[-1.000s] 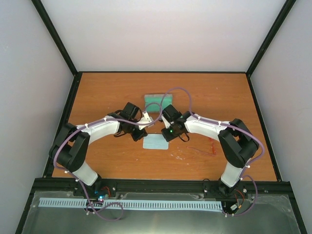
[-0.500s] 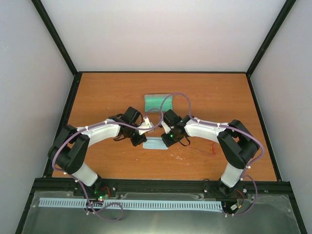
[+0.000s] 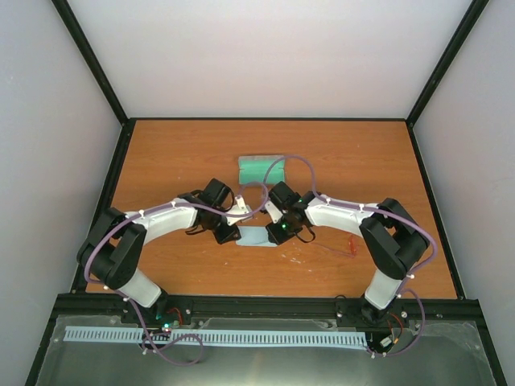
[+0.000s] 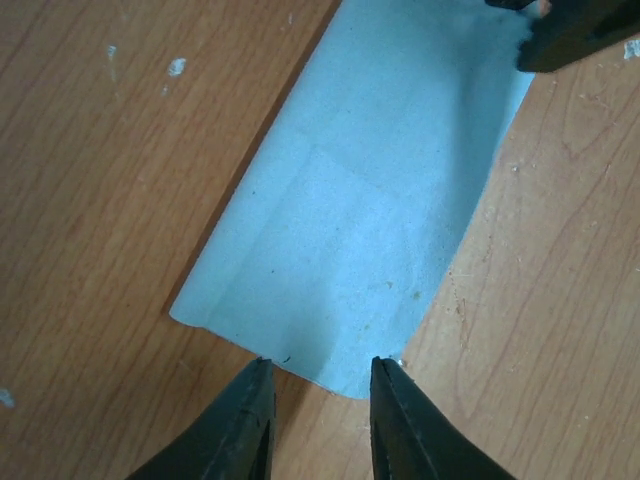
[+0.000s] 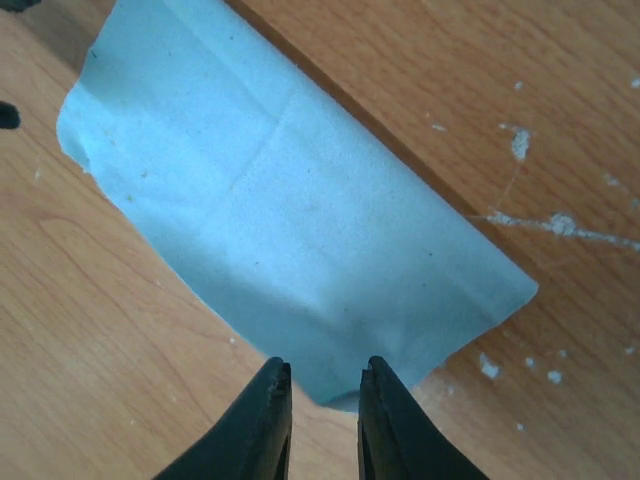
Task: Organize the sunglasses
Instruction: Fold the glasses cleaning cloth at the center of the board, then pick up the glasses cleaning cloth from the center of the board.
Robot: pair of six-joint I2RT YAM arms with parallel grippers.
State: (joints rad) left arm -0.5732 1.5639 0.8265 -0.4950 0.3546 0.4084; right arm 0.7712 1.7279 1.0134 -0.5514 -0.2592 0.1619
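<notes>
The sunglasses [image 3: 346, 248], thin with a red-pink frame, lie on the table at the right, beside my right arm and apart from both grippers. A pale blue cloth [image 3: 256, 237] lies flat between the two grippers. My left gripper [image 3: 229, 233] is open at the cloth's left end; in the left wrist view its fingers straddle the cloth's [image 4: 370, 210] near edge [image 4: 315, 375]. My right gripper [image 3: 278, 232] is open at the cloth's right end; in the right wrist view a corner of the cloth [image 5: 300, 230] sits between its fingertips [image 5: 322, 378]. Neither gripper holds anything.
A greenish-grey rectangular case [image 3: 261, 170] lies just behind the two grippers, mid-table. The right gripper's fingers [image 4: 575, 35] show at the top right of the left wrist view. A black frame rims the wooden table [image 3: 177, 153].
Both grippers have moved from between the case and the cloth toward the near edge and down, and now sit at the two ends of the cloth. The sunglasses have not moved.
</notes>
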